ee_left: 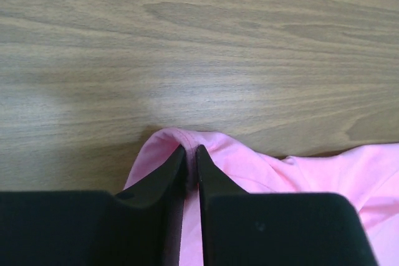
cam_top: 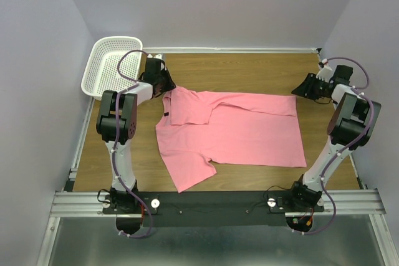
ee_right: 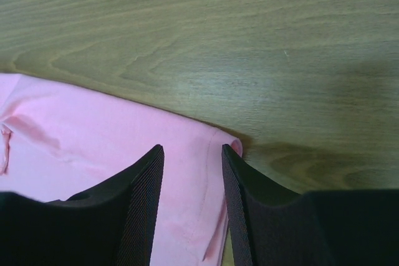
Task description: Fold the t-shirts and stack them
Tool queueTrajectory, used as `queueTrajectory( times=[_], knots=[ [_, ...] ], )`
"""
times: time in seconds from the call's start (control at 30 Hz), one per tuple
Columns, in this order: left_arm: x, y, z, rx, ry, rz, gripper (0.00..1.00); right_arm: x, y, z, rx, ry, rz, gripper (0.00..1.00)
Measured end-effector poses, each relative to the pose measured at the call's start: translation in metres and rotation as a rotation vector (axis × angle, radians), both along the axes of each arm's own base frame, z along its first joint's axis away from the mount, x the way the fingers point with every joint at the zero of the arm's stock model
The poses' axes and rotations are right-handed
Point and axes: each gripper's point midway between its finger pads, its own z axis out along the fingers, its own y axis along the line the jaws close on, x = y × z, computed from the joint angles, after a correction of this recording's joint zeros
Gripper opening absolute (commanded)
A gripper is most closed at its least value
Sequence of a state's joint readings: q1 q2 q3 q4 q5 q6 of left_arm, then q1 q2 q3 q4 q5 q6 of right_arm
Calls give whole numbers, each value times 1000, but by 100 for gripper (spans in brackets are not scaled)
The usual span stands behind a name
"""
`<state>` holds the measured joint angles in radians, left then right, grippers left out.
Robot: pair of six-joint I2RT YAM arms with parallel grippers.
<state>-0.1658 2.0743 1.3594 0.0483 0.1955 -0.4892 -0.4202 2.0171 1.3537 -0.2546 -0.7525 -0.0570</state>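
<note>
Left gripper [ee_left: 191, 149] pinches a thin ridge of the pink t-shirt [cam_top: 249, 129], while the right gripper [ee_right: 192, 149] straddles its corner with jaws spread; so shallow a bite could slip on lifting.

We see one plain salmon-pink t-shirt [cam_top: 237, 132] lying sideways on the wooden table [cam_top: 249, 70], neck to the left, hem to the right. Its far edge is folded over onto the body, and one short sleeve lies flat, pointing toward the near edge

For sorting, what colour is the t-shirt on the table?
Plain salmon-pink cloth t-shirt, no print; best in the top external view.
</note>
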Motion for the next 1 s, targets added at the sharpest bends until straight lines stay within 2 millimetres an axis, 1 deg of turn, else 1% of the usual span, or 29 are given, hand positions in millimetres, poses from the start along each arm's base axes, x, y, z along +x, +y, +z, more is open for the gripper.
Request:
queueTrajectory(
  times=[0.2,0.3,0.53,0.73,0.77,0.83,0.87,0.93,0.97,1.0],
  knots=[
    [1,0,1,-1,-1,1,15,8,-7,-1,-3,12,-37,46],
    [2,0,2,-2,-5,1,15,15,-10,-7,2,20,-51,45],
    [4,-1,1,-3,-4,0,13,12,-9,-30,30,71,-61,45],
    [5,-1,1,-3,-5,-1,11,11,-8,-33,29,75,-56,42],
    [5,-1,1,-3,-5,-1,11,11,-8,-33,28,75,-54,38],
    [6,-1,1,-3,-6,1,11,9,-8,-34,27,75,-49,34],
    [6,0,1,-4,-6,2,10,9,-7,-35,28,75,-44,28],
    [6,0,2,-5,-7,2,10,8,-7,-36,25,74,-40,21],
    [6,1,2,-5,-7,3,10,7,-7,-37,24,76,-39,12],
    [7,1,2,-5,-7,4,10,6,-6,-38,24,80,-36,8]
  ],
)
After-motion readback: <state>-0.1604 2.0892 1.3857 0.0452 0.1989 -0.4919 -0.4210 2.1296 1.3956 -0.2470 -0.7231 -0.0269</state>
